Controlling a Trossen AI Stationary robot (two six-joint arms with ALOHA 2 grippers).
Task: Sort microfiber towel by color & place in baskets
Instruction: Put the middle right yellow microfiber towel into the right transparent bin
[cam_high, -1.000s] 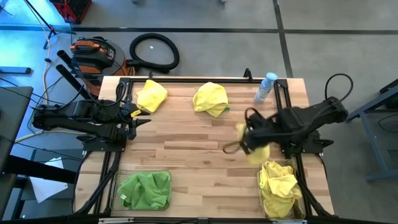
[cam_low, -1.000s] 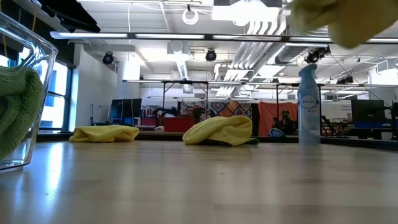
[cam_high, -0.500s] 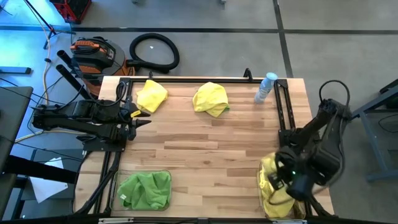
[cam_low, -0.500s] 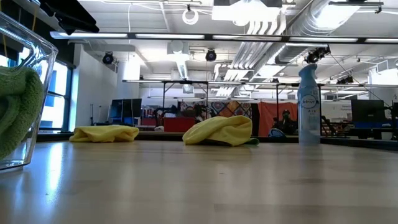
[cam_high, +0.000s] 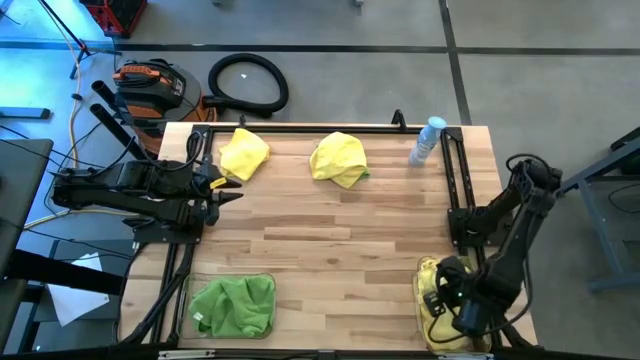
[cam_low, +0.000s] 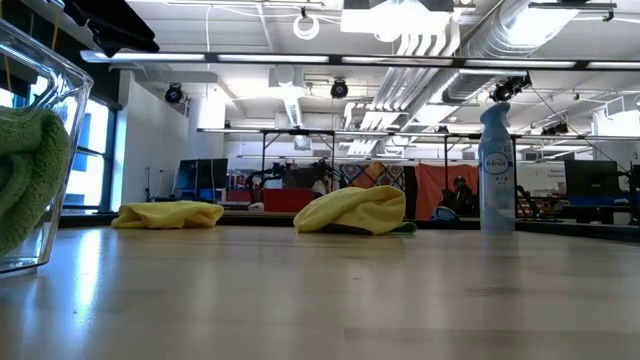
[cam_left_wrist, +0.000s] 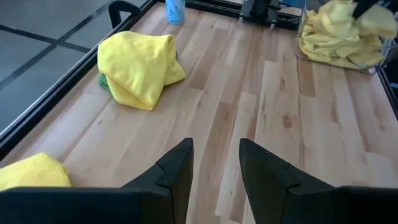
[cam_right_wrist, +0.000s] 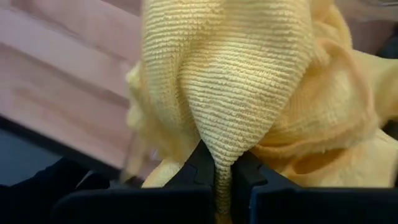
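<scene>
The right gripper (cam_right_wrist: 222, 177) had its jaws pinched tight on a fold of a yellow towel (cam_right_wrist: 249, 81), and in the high view it hung over the right basket (cam_high: 422, 300) at about five o'clock on the table (cam_high: 330, 230), low above the heap of yellow cloths (cam_high: 437, 285) lying in that bin. The held towel was not yet let go, so this delivery looked nearly finished but not complete. The left gripper (cam_left_wrist: 214, 165) waited at about nine o'clock with its jaws apart and nothing between them. At seven o'clock the left basket (cam_high: 190, 300) held a lime green heap (cam_high: 235, 305); how many cloths made it up could not be told. Two yellow towels were left loose on the boards: one at about eleven o'clock (cam_high: 243, 153), the other near twelve o'clock (cam_high: 339, 157), with a sliver of green (cam_left_wrist: 106, 81) showing under its edge in the left wrist view, perhaps a green cloth beneath. By that reckoning the sorting was well past halfway, with at least two pick-ups remaining. A spray bottle (cam_high: 428, 138) stood at one o'clock.
</scene>
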